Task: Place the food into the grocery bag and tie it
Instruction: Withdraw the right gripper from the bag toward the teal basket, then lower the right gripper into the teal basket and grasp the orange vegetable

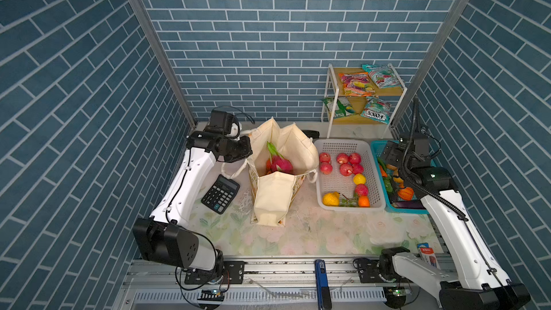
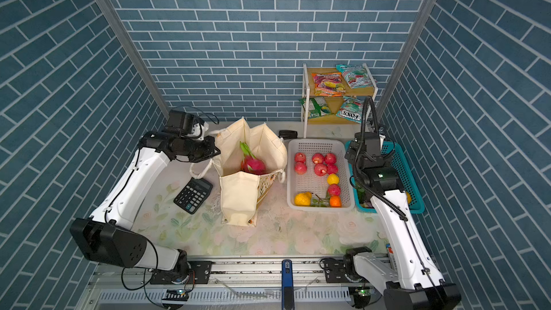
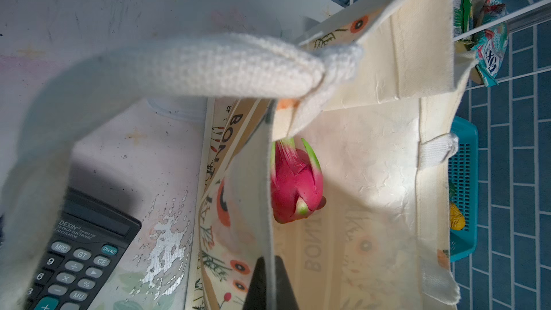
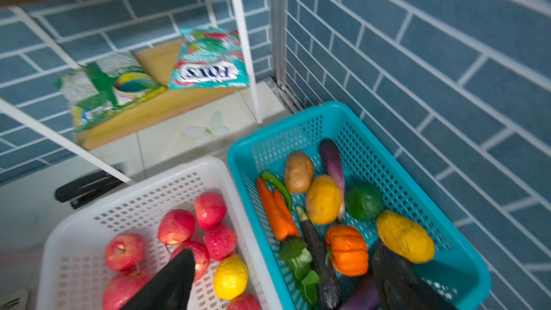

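Bag rim (image 3: 256,204) between left jaws (fruit (image 3: 295,186) inside)

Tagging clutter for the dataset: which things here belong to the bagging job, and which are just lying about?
Job: tote, dragon fruit, apples, orange, snack packets.
Lying about: calculator, stapler.

The grocery bag (image 1: 272,198) is matt cream canvas, its handle (image 3: 208,64) coarsely woven. Beside the bag, the white basket (image 1: 343,145) is smooth plastic; beyond the bag, glossy snack packets (image 1: 356,83) lie on a wooden shelf (image 1: 351,70).
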